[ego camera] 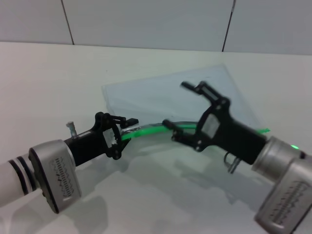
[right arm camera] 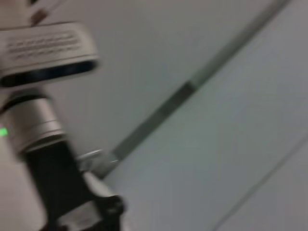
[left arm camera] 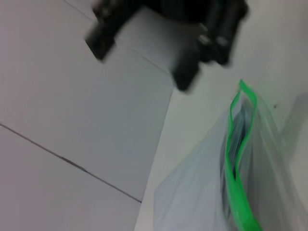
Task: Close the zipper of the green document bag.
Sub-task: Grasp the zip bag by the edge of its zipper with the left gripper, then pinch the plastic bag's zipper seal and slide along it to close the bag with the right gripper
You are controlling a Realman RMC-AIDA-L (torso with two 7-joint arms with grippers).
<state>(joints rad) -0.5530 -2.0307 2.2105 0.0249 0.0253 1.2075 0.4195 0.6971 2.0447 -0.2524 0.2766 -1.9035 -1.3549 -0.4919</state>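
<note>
The green document bag [ego camera: 165,92] is a pale translucent pouch lying flat on the white table. Its zipper [ego camera: 151,129] is a bright green strip along the near edge, arched up off the table. My left gripper [ego camera: 126,132] is shut on the left end of that edge and holds it raised. My right gripper [ego camera: 178,105] is open wide over the middle of the strip, its lower finger [ego camera: 169,125] right at the green line. In the left wrist view the zipper [left arm camera: 237,159] gapes, its two green lips apart. I cannot make out the slider tab.
A white tiled wall [ego camera: 146,19] rises behind the table [ego camera: 48,78]. The right wrist view shows that wall and my left arm's silver wrist [right arm camera: 33,125] and black gripper. The left wrist view shows my right gripper [left arm camera: 192,29] as a dark shape above the bag.
</note>
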